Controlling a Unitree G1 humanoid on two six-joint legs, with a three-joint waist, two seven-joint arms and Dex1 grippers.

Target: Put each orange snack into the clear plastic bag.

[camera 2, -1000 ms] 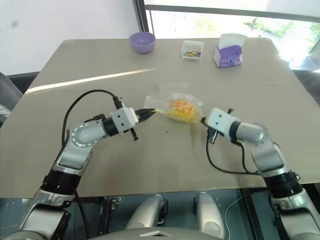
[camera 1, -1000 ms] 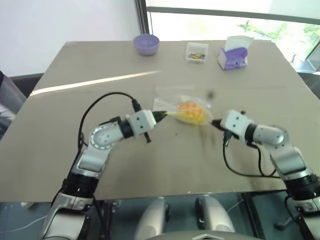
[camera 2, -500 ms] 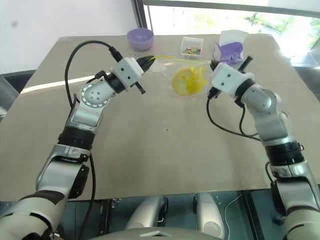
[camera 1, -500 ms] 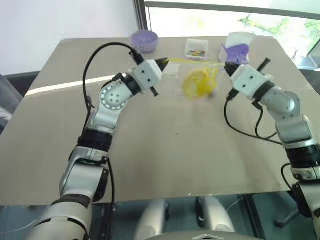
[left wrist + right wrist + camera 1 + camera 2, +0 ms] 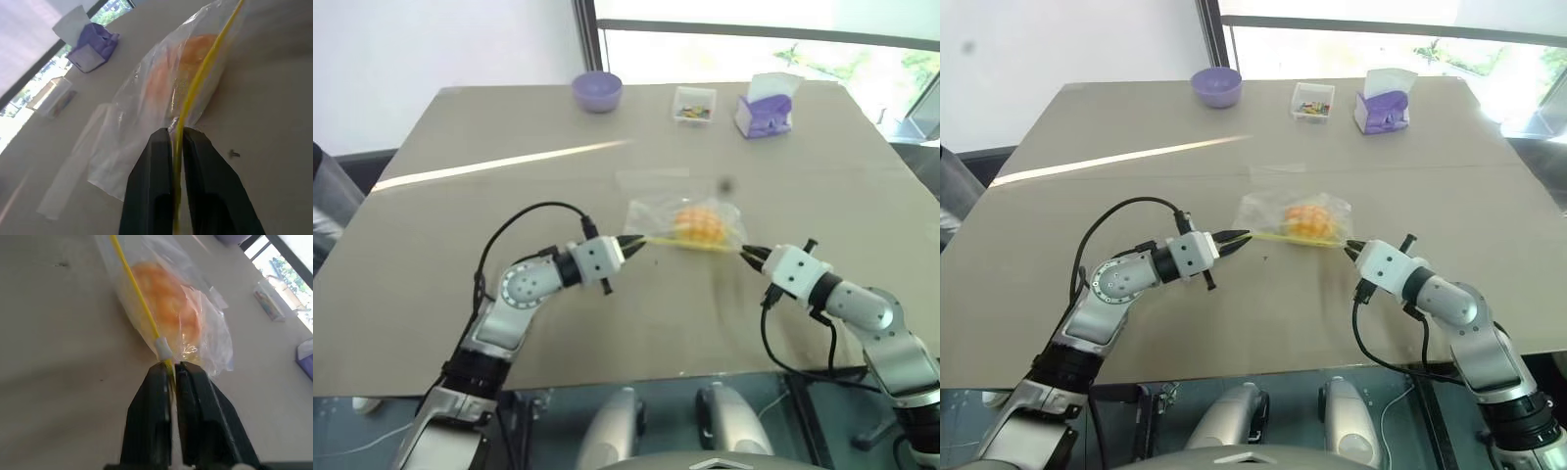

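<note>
Orange snack (image 5: 698,223) sits inside the clear plastic bag (image 5: 683,224), right at the centre of the head view, and the bag lies flat on the table (image 5: 460,147)! You can see the bun's criss-cross top through the crinkly film. Both arms are on the yellow strip (image 5: 690,244) along the bag's near edge, one at each end. At centre-left of the frame, the left gripper (image 5: 177,142) has its two black fingers nipped onto the strip, with only the thin yellow band between them. At centre-right, the right gripper (image 5: 171,374) does the same at the other end, just behind a small white slider (image 5: 164,349) riding on the strip.

Why hold it this way? My read is that pinching both ends keeps the strip taut and straight, so the mouth stays lined up and the bun cannot roll out. The strip runs as a clean line between the two grippers, which fits that idea. With the one visible snack already bagged, the loading looks done, and what remains seems to be sealing or simply letting go.

Across the top of the frame, well apart from the action, stand a purple bowl (image 5: 597,90), a small clear box (image 5: 693,104) of colourful bits and a purple tissue box (image 5: 766,106). I can't tell if the zip is fully closed.
</note>
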